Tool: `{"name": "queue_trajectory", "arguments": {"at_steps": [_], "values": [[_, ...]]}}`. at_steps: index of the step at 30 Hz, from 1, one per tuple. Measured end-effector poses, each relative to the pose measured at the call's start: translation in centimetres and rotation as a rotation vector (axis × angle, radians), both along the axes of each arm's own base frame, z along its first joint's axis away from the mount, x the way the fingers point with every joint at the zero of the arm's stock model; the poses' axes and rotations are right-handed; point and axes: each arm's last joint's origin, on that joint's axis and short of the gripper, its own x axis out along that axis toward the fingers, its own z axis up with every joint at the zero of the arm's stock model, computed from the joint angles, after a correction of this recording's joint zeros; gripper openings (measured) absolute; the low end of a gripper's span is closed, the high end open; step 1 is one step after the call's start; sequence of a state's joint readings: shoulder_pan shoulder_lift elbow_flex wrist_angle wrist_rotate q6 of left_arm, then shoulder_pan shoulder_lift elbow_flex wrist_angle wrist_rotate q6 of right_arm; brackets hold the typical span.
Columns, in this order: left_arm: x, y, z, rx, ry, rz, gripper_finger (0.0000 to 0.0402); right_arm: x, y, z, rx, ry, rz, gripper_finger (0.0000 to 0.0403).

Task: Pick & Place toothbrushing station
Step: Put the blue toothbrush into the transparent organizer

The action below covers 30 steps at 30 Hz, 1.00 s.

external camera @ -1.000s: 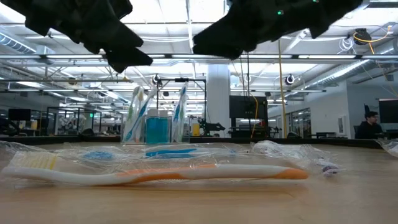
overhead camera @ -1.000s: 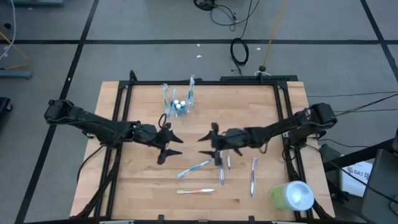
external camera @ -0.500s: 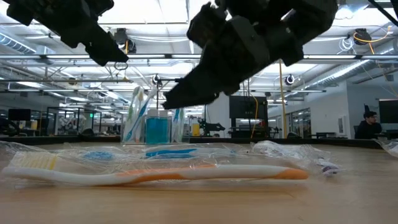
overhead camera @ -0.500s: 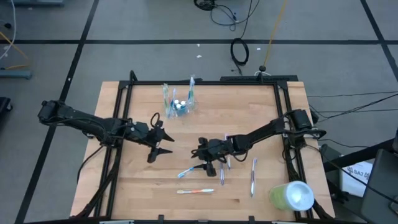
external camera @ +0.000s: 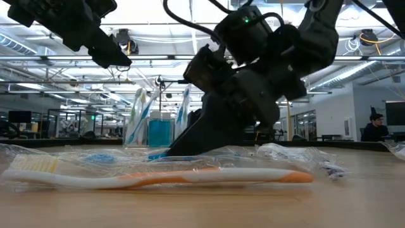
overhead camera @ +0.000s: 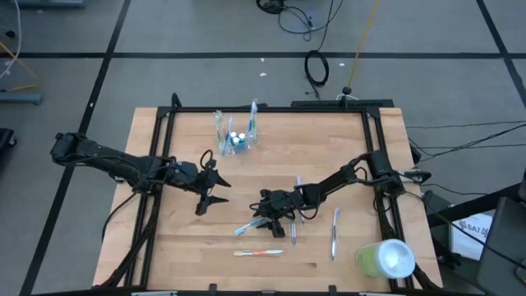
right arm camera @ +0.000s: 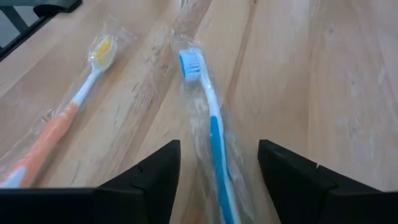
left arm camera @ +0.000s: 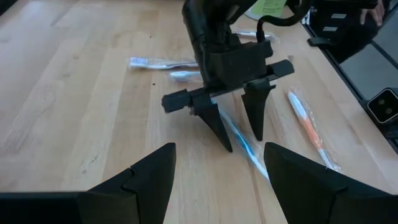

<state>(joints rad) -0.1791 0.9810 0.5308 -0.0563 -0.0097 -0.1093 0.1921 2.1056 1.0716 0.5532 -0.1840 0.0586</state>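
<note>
A blue toothbrush in a clear wrapper lies flat on the wooden table, also seen in the right wrist view. My right gripper is open and low over it, one finger on each side of the handle; I cannot tell whether they touch it. My left gripper is open and empty, raised at the table's middle left. The clear cup stands at the far middle with several toothbrushes upright in it. An orange toothbrush in a wrapper lies near the front edge.
More wrapped toothbrushes lie right of the blue one. A large lime-green cylinder with a white end lies at the near right corner. A black frame borders the table. A person sits far behind.
My right gripper has gone toward the table's left and near edge and down, from above the table's middle to the blue toothbrush, its fingers now straddling it. My left gripper has drawn back a little toward the left edge. The toothbrushes have not moved.
</note>
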Motion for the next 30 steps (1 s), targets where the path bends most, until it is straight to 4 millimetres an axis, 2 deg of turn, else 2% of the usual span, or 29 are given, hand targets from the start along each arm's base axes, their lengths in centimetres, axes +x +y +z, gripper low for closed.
{"name": "queue_trajectory", "arguments": {"at_steps": [3,7,16,19,23,27,30], "values": [[0.0,0.0,0.0,0.000,0.000,0.000,0.0253,0.0,0.0,-0.6,-0.009,0.007,0.005,0.0190],[0.0,0.0,0.0,0.002,0.000,0.000,0.0253,0.0,-0.1,-0.8,-0.043,-0.001,0.021,0.0145],[0.0,0.0,0.0,0.000,0.001,-0.001,0.0253,0.0,-1.1,0.9,-0.082,-0.042,0.034,0.0021],[0.0,0.0,0.0,-0.001,0.000,0.000,0.0253,0.0,-1.6,2.4,-0.097,-0.066,0.027,0.0013],[0.0,0.0,0.0,-0.004,-0.004,0.001,0.0253,-0.3,-2.2,5.0,-0.111,-0.095,-0.022,0.0034],[0.0,0.0,0.0,0.023,-0.008,-0.012,0.0253,-1.3,-2.5,8.8,-0.155,-0.154,-0.010,0.0022],[0.0,0.0,0.0,0.065,-0.016,-0.011,0.0253,-2.8,-2.4,11.7,-0.220,-0.244,0.030,0.0011]]}}
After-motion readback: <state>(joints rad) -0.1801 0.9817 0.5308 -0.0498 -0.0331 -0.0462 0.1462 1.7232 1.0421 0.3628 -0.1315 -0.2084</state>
